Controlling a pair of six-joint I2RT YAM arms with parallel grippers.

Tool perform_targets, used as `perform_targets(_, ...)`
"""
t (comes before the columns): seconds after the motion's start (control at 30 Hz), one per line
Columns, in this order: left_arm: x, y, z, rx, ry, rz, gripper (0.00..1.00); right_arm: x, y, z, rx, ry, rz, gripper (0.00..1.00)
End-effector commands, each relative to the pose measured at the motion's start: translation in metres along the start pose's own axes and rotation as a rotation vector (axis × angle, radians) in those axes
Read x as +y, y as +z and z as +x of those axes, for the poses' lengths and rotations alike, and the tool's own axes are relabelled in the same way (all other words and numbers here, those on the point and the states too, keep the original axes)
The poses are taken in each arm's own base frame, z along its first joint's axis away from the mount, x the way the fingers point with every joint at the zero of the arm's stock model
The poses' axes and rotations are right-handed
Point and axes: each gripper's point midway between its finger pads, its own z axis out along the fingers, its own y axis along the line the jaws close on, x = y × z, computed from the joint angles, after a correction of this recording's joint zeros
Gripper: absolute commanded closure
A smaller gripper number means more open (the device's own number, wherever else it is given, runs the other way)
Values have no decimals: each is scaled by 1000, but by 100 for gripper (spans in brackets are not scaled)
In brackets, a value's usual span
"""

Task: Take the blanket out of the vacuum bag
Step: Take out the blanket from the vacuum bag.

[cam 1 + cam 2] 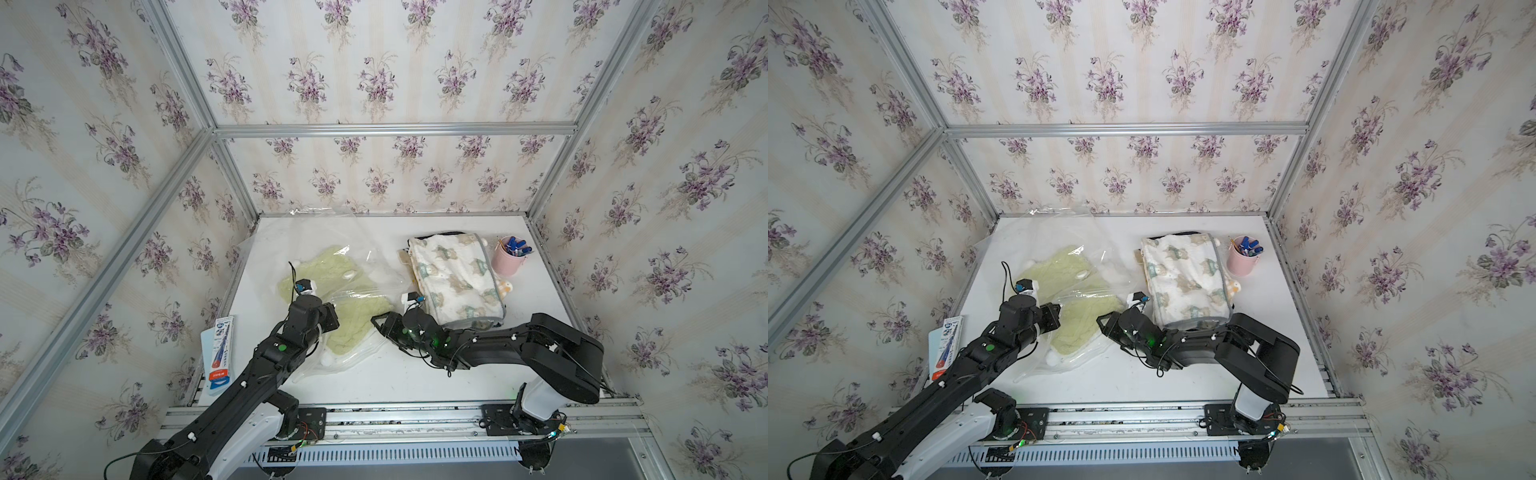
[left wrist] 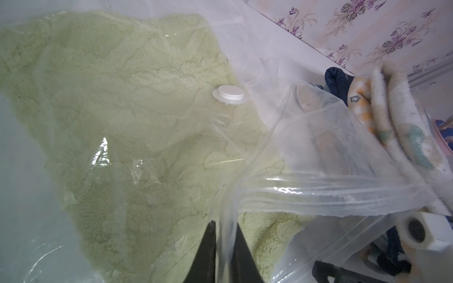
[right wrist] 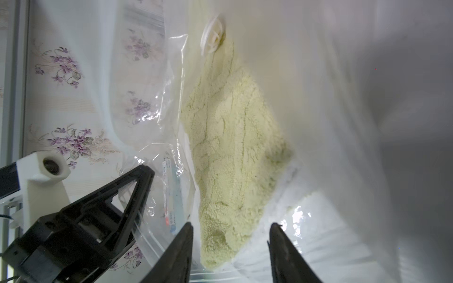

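Observation:
The vacuum bag (image 1: 374,266) lies crumpled on the left half of the white table, clear plastic with a round white valve cap (image 2: 230,94) on its upper face. Inside it is the pale green fleecy blanket (image 1: 332,270), also seen in the right wrist view (image 3: 228,137). My left gripper (image 2: 225,224) is shut on a fold of the bag's plastic near its mouth. My right gripper (image 3: 231,225) is open at the bag's mouth, its fingers still short of the blanket with nothing between them. In a top view both grippers (image 1: 332,318) (image 1: 380,324) face each other over the bag's near end.
A folded bear-print cloth (image 1: 455,278) lies right of the bag, close behind my right wrist. A pink cup of pens (image 1: 509,255) stands at the back right. A toothbrush pack (image 1: 220,353) leans at the table's left edge. Wallpapered walls enclose three sides.

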Motion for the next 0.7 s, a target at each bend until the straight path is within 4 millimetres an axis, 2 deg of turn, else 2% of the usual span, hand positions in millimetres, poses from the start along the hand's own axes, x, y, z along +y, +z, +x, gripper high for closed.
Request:
perform_targets(0.0,-4,-1,-6,-32,-25,23,86,-11,9,6,0,39,42,47)
perform_targets(0.23,-4,-2,-1,-20,-42,36,86,-30,31,23,36,78,100,45)
perform_targets(0.53,-1,-2,2,-18,-48,28,86,-25,52,25,41,88,97,44)
perform_targets(0.67,-1,0,4,-8,-47,28,86,-23,62,28,55,85,105,50)
